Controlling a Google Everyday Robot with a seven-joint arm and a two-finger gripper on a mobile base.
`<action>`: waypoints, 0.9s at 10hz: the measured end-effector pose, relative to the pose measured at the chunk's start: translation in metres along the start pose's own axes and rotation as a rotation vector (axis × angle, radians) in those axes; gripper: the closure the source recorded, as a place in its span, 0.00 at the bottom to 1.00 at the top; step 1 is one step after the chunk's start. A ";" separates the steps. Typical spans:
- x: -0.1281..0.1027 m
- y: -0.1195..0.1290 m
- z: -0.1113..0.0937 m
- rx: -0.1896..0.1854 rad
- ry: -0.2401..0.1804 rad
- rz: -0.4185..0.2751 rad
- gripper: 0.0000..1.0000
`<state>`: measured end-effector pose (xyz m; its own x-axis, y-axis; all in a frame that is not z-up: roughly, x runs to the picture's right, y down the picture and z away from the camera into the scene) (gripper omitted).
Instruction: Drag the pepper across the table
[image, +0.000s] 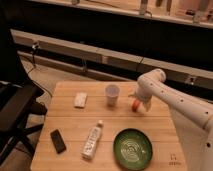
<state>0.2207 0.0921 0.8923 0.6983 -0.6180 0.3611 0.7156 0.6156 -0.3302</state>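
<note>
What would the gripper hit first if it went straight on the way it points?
The gripper points down over the far side of the table, with the reddish pepper right at its tip. It would probably meet the pepper first, then the table. Whether they already touch is unclear.

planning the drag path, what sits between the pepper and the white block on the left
In the camera view, the white cup stands between the pepper and the white block; the gripper is right at the pepper.

a small orange-red pepper (134, 105) is seen on the table (70, 120), just right of the white cup (112, 94); the gripper (140, 103) is found right over it.
</note>
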 end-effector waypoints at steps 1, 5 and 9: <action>0.003 -0.003 0.006 -0.016 0.004 -0.009 0.20; 0.018 -0.011 0.029 -0.074 0.001 -0.023 0.34; 0.025 -0.016 0.040 -0.099 -0.015 -0.039 0.76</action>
<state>0.2258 0.0863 0.9411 0.6704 -0.6326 0.3877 0.7406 0.5396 -0.4003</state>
